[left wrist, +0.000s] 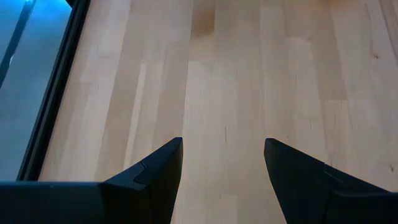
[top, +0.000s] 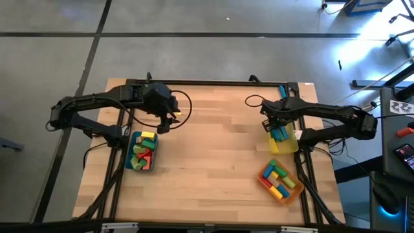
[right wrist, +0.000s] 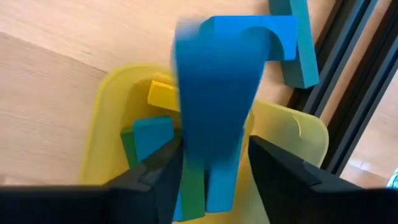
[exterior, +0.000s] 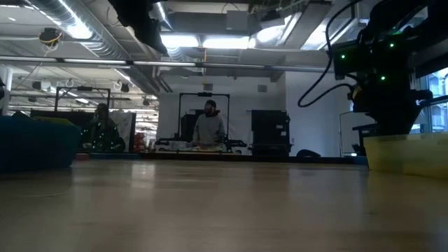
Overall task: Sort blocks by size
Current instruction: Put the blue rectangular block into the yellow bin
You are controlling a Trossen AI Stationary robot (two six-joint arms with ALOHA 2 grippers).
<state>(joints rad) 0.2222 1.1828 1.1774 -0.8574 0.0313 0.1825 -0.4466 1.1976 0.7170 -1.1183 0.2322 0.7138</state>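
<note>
Three trays carry the sorted blocks, and I read the counter (top: 207,155) from its near edge outward. At 4 o'clock the orange tray (top: 280,182) holds bars in yellow, green, red and blue. At 8 o'clock the teal tray (top: 143,152) holds red, green and yellow pieces. Farther back at 3 o'clock, my right gripper (right wrist: 212,163) hovers over the yellow tray (top: 285,141), fingers opening to release a blue arch block (right wrist: 219,93) that falls between them above the blue, green and yellow pieces already lying there. More blue blocks (top: 283,90) lie at the far right rim.

My left gripper (left wrist: 222,163) waits at 10 o'clock, fingers spread and holding nothing over bare wood.

I judge these painted wooden pieces light, rigid and hard, not fragile, but the smooth paint can slip. I would take each across two flat parallel faces near mid-length; on the arch, grip the flat sides, not the curved cut-out.
</note>
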